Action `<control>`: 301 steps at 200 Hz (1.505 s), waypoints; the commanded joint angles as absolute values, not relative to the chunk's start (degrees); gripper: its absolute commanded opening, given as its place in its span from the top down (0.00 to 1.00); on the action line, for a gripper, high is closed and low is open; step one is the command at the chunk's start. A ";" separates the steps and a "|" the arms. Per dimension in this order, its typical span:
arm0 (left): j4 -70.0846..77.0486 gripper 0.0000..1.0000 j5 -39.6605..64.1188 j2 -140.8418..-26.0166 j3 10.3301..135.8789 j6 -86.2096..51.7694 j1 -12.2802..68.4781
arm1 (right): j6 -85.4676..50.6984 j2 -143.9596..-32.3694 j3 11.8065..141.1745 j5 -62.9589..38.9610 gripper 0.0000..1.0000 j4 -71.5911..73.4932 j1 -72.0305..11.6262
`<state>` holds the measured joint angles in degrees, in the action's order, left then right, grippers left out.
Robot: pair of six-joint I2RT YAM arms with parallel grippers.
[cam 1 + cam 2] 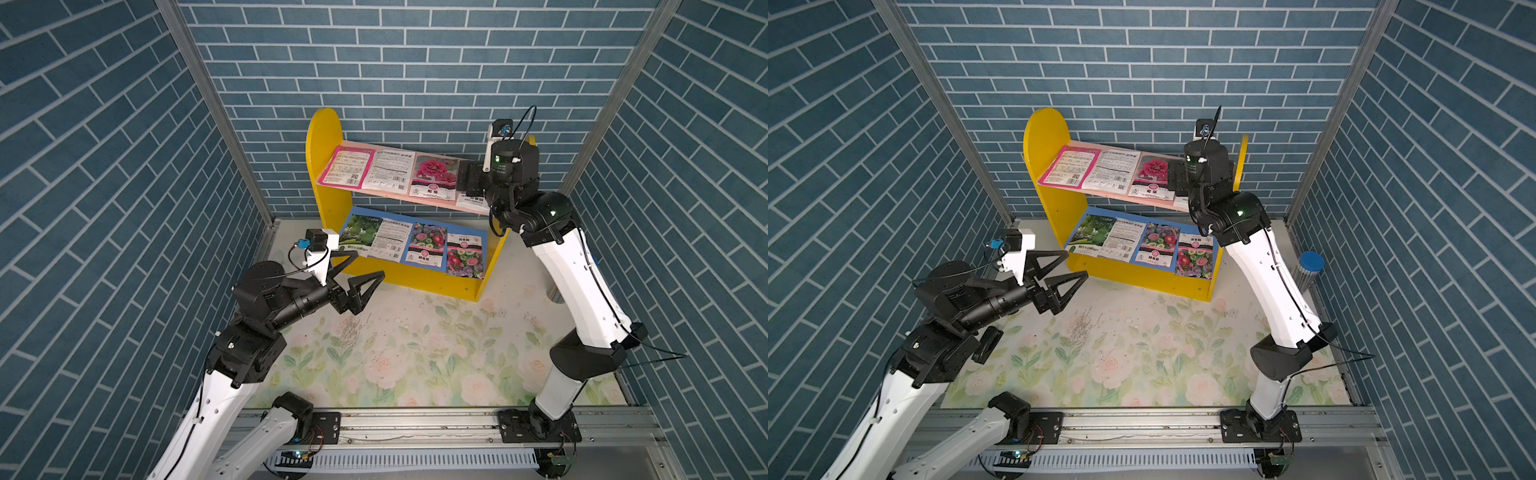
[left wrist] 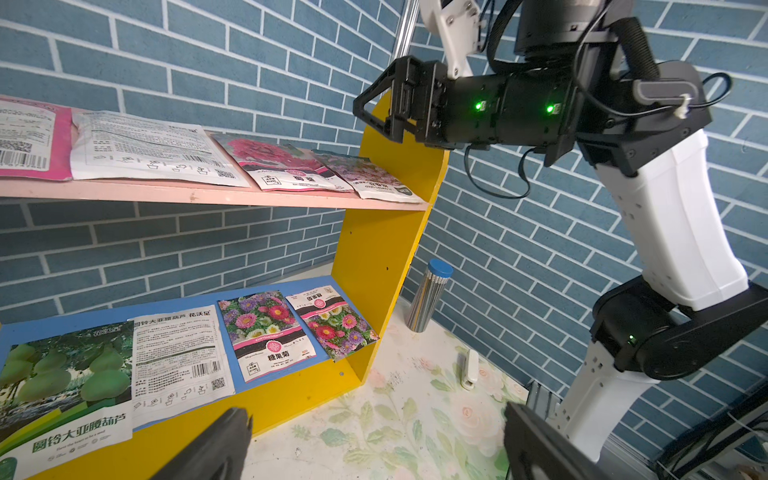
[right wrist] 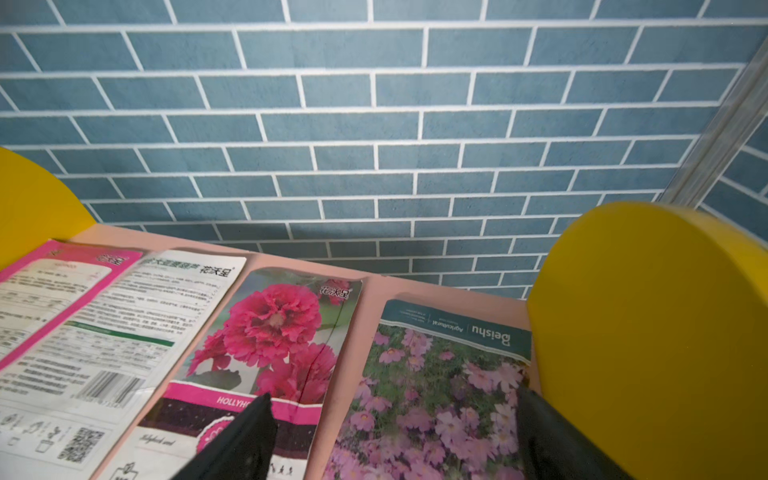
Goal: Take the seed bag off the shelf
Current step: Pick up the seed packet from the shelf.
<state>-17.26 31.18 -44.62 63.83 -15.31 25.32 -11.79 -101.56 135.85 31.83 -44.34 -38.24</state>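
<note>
- The worktop (image 1: 415, 357) carries the shelf (image 1: 324, 137) at its back, against the brick wall (image 1: 415, 62), so its open front faces both arms.
- The shelf's upper board (image 2: 208, 195) holds a row of flat bags (image 1: 390, 170). Lying thin and flat, they offer little to pinch from the side, which is probably why the approach comes from above and in front.
- The right hand (image 3: 390, 395) hovers over the board's right end, clear of it in the left wrist view. Its jaws are spread wide, one finger to each side of the seed bag, a stance that looks like lining up a grasp.
- The left hand (image 1: 361, 270) hangs open and empty, high in front of the shelf's left end and well apart from the right hand. It seems parked out of the way.
- The seed bag (image 3: 440, 374), printed with pink flowers, lies on the upper board just beside the right side panel (image 3: 644, 332). That panel leaves the outer finger little room.
- The hollyhock bag (image 3: 282, 332) lies on the seed bag's other side, under the inner finger (image 3: 241, 436), so a careless close could catch it as well.
</note>
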 commanded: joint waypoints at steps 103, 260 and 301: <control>-15.23 0.00 30.78 -44.78 61.17 -18.64 25.55 | -14.77 -99.23 122.82 28.99 0.12 -41.39 -34.05; -7.80 0.00 30.71 -47.97 61.75 -25.24 25.64 | -14.04 -85.18 111.56 24.92 0.08 -35.87 -35.85; 0.06 0.00 32.43 -53.00 63.19 -33.06 28.42 | -11.81 -80.30 109.78 17.66 0.04 -33.06 -35.89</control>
<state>-6.87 30.74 -50.50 61.39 -27.53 26.24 -14.06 -85.27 109.89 21.54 -35.09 -36.32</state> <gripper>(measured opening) 0.997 0.954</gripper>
